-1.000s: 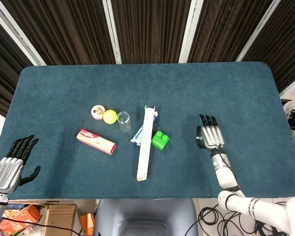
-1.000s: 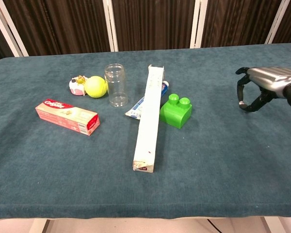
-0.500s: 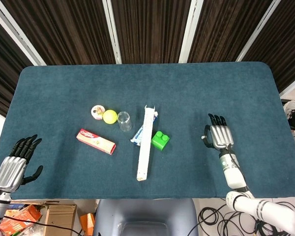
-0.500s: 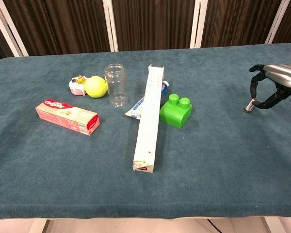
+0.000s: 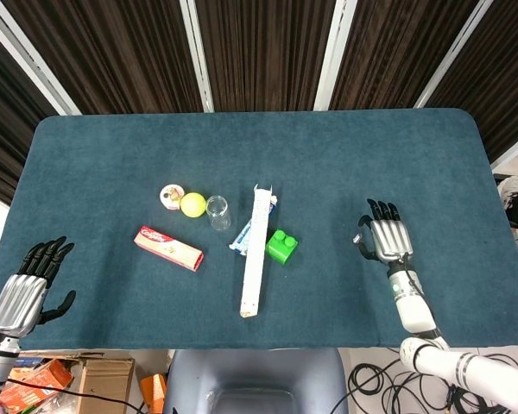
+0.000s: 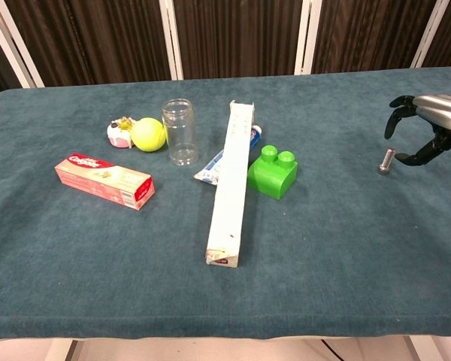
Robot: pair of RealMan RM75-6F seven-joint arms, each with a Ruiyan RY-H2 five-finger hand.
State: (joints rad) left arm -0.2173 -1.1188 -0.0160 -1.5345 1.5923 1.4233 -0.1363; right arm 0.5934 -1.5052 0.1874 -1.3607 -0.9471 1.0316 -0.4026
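Over the desk's [image 5: 112,147] right half, the right robot hand [image 5: 388,238] hovers with fingers spread, holding nothing, just beside a small metal bolt [image 6: 385,161] standing on the cloth. At the front left corner, the left robot hand [image 5: 22,289] is spread too.

1. This looks like a robot test lab rather than a home, though little of the room shows.
2. A table [image 5: 112,147] covered in teal felt stands before dark slatted wall panels [image 5: 263,52].
3. Loose cables [image 5: 388,379] and cardboard boxes [image 5: 104,379] lie on the floor below.
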